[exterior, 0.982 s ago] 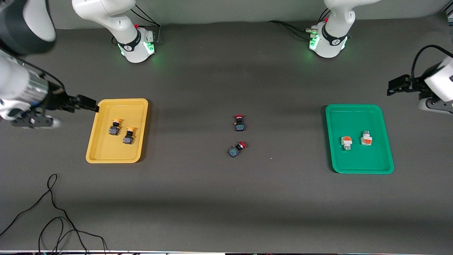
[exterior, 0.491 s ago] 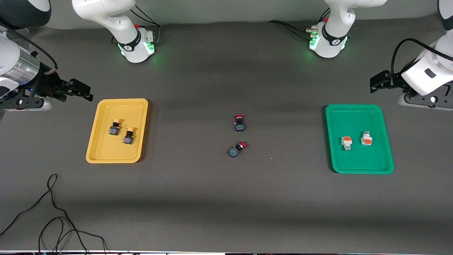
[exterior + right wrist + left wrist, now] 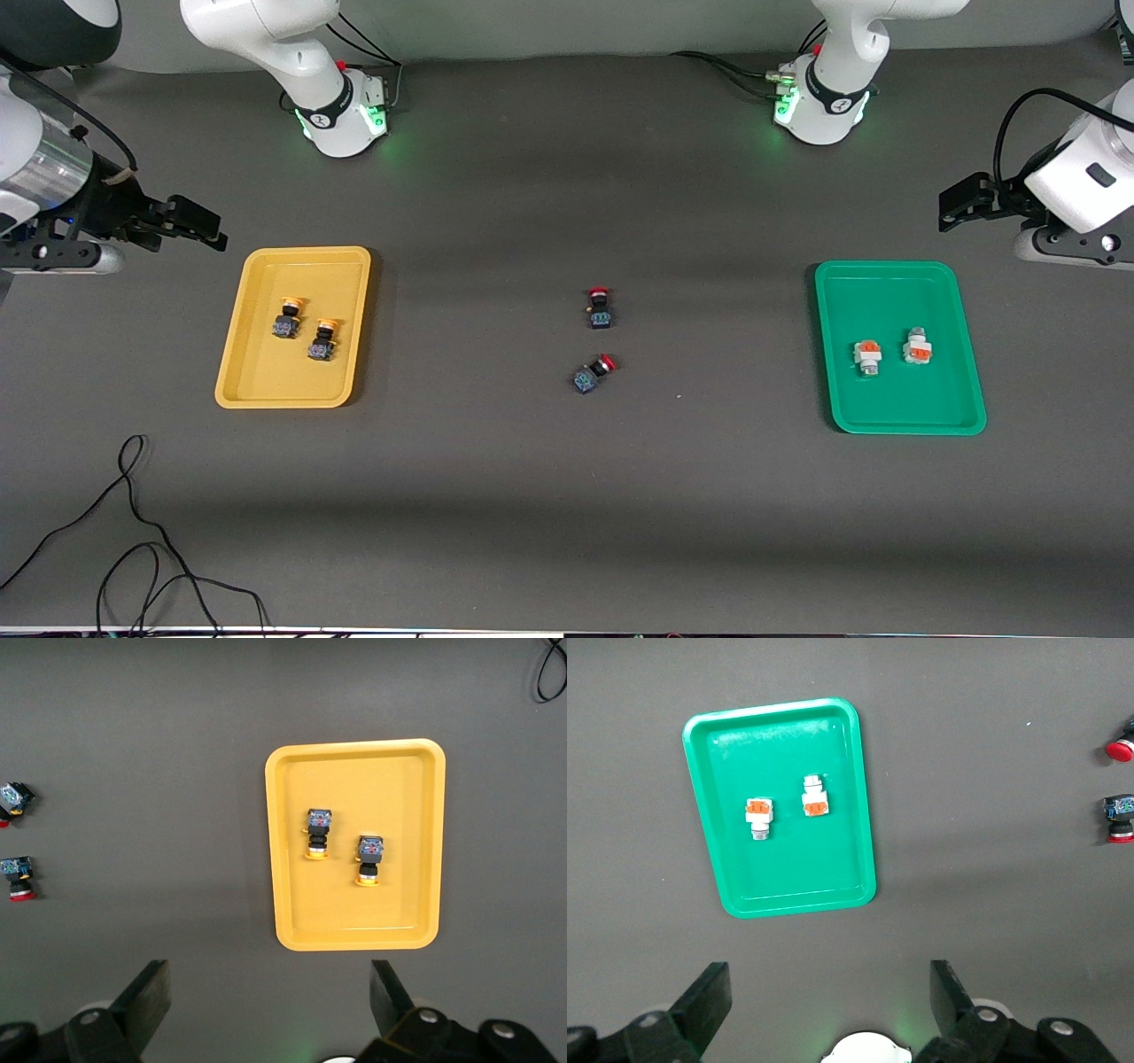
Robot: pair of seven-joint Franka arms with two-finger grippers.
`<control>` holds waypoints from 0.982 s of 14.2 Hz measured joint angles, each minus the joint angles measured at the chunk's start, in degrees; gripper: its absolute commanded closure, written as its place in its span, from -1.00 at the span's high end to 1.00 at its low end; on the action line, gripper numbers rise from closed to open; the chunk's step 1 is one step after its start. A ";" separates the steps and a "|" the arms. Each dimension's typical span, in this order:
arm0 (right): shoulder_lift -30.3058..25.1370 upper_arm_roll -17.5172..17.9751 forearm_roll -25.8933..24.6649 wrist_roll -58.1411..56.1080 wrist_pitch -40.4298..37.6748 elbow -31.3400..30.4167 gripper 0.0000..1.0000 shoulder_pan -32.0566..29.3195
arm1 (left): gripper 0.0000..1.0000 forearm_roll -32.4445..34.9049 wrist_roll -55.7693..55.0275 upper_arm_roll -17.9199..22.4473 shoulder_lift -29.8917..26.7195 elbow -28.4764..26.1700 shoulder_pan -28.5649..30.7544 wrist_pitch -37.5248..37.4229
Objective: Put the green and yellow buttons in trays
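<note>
Nearest the front camera, on the bench (image 3: 567, 496), two yellow buttons (image 3: 304, 328) are seen lying in the yellow tray (image 3: 266, 390), two white buttons (image 3: 892, 351) in the green tray (image 3: 886, 424). Two red buttons (image 3: 595, 341) are left between the trays. Higher up, the right end effector (image 3: 197, 227) is held raised, fingers spread wide, above bare bench beside the yellow tray; the left end effector (image 3: 961, 202) is likewise held wide apart, beside the green tray.

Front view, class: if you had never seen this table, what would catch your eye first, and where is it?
The yellow tray at the right arm's end holds two yellow-capped buttons; the green tray at the left arm's end holds two white-bodied buttons. Two red-capped switches lie on the bare table between the trays. The right gripper and left gripper hang open and empty.
</note>
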 measured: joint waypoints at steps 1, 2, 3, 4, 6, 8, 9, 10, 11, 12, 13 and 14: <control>-0.09 0.00 0.00 0.00 0.30 0.13 1.00 -0.02 | 1.00 0.00 0.00 -0.21 0.00 0.05 0.35 0.00; -0.07 0.00 -0.01 0.00 0.74 0.37 1.00 -0.02 | 1.00 0.00 0.00 -0.81 0.00 0.11 1.07 0.00; -0.06 0.00 -0.02 0.00 0.89 0.69 1.00 -0.02 | 1.00 0.00 0.00 -1.71 0.00 0.17 2.01 0.00; -0.03 -0.01 -0.04 0.00 1.00 1.00 1.00 -0.03 | 1.00 0.00 0.00 -2.24 0.00 0.24 2.57 0.00; 0.65 -0.16 -0.15 -0.01 1.05 2.58 1.00 -0.35 | 1.00 0.00 0.00 -2.70 0.00 0.29 2.92 0.00; 1.69 -0.20 -0.21 -0.02 1.04 4.85 1.00 -1.95 | 1.00 0.00 0.00 -2.74 0.00 0.30 3.03 0.00; 2.00 -0.16 -0.21 -0.09 1.01 5.65 1.00 -3.12 | 1.00 0.00 0.00 -2.74 0.00 0.31 3.10 0.00; 2.22 -0.13 -0.21 -0.31 1.01 6.23 1.00 -4.29 | 1.00 0.00 0.00 -2.74 0.00 0.30 3.14 0.00; 2.31 -0.13 -0.21 -0.64 1.00 6.62 1.00 -5.30 | 1.00 0.00 0.00 -2.75 0.00 0.30 3.14 0.00; 2.33 -0.17 -0.21 -0.93 1.00 6.86 1.00 -6.05 | 1.00 -0.01 0.00 -2.83 0.00 0.31 3.14 0.00; 2.32 -0.19 -0.21 -1.05 0.99 6.99 1.00 -6.48 | 1.00 -0.01 0.00 -2.96 0.00 0.31 3.14 0.00; 2.32 -0.19 -0.21 -1.07 0.99 7.12 1.00 -6.62 | 1.00 -0.01 0.00 -3.07 0.00 0.31 3.14 0.00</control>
